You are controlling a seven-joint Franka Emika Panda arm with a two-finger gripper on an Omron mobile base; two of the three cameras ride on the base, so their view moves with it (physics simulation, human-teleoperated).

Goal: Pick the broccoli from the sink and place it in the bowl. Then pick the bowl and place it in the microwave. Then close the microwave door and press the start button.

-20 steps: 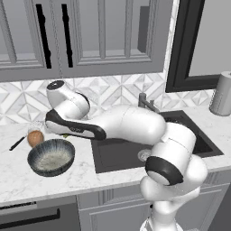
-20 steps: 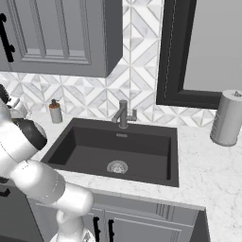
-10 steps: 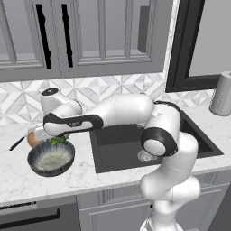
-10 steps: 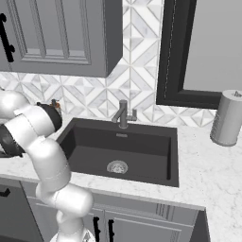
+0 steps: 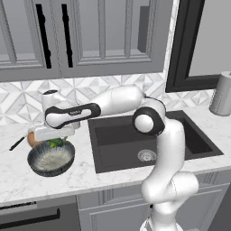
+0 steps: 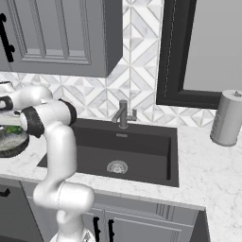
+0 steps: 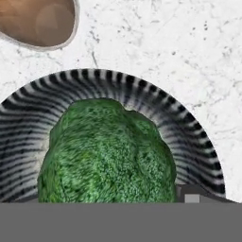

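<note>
Hanging right over the bowl (image 5: pixel 50 159), the gripper (image 5: pixel 55 135) sits low above its far rim, on the counter (image 5: pixel 63 185) left of the sink (image 5: pixel 149 140). The jaws look spread wide, about as wide as the broccoli (image 5: pixel 57 143) between them, but I honestly can't tell if the fingers are touching it or if it's already loose. In the hand view the broccoli (image 7: pixel 106 153) is huge and green, sitting against the striped bowl (image 7: pixel 189 137) with pale marble counter (image 7: pixel 179 52) beyond it. A brown round thing (image 7: pixel 38 21) lies just past the bowl's rim, and from the left base view it's (image 5: pixel 32 139) tucked behind the bowl with a black handle (image 5: pixel 17 143) poking out to the left. From the right base view you get the bowl (image 6: pixel 10 142) at the far left edge with a bit of green (image 6: pixel 14 129) in it, and the sink (image 6: pixel 124 151) with its faucet (image 6: pixel 123 113).
</note>
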